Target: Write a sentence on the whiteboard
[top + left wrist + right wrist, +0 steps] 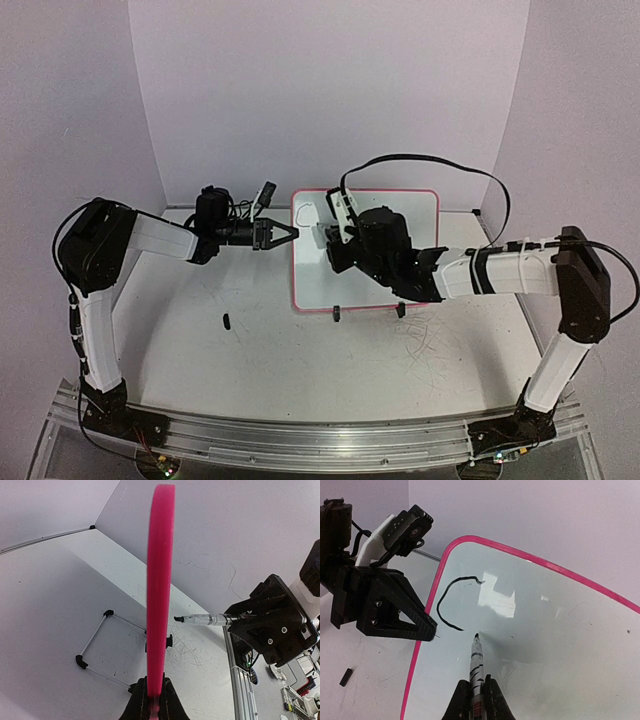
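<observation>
The whiteboard (410, 215), glossy white with a pink frame, leans on the table at the middle back. My left gripper (283, 235) is shut on its left frame edge, which the left wrist view shows edge-on as a pink bar (159, 580) between the fingers (154, 682). My right gripper (476, 682) is shut on a marker (476, 660), whose black tip sits at the board's surface near the upper left corner. A curved black stroke (442, 605) lies just left of the tip. In the top view the right gripper (333, 248) hangs over the board's left half.
Two black clip feet (337, 313) stick out at the board's near edge. A small black piece (226, 321) lies on the table to the left. A thin wire stand with black ends (92, 640) sits behind the board. Lilac walls close in the back and sides.
</observation>
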Robot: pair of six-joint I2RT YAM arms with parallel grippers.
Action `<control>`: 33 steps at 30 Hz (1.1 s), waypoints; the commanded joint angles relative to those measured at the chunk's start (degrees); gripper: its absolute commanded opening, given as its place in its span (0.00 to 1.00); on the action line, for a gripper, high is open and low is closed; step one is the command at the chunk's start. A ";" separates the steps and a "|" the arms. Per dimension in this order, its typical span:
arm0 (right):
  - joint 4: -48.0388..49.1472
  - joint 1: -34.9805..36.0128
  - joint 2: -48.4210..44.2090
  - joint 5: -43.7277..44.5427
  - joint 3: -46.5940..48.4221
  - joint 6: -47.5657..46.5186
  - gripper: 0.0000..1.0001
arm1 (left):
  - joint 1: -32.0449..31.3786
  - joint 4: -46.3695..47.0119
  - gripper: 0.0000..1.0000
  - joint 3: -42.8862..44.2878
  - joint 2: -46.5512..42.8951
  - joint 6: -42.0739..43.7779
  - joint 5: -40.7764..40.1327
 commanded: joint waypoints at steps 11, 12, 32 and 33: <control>4.82 -1.07 0.09 -1.29 2.32 -1.13 0.00 | -0.96 0.79 0.00 -0.34 -3.46 0.64 1.70; 5.14 -1.05 -0.10 -0.99 2.20 -1.15 0.00 | -0.93 0.81 0.00 -0.36 -3.45 0.63 1.70; 6.15 -1.49 1.84 2.63 3.17 -0.87 0.00 | -0.93 0.72 0.00 -0.25 -3.38 0.71 1.82; 6.17 -1.49 1.94 2.51 3.26 -0.94 0.00 | -0.92 0.73 0.00 -0.27 -3.38 0.71 1.80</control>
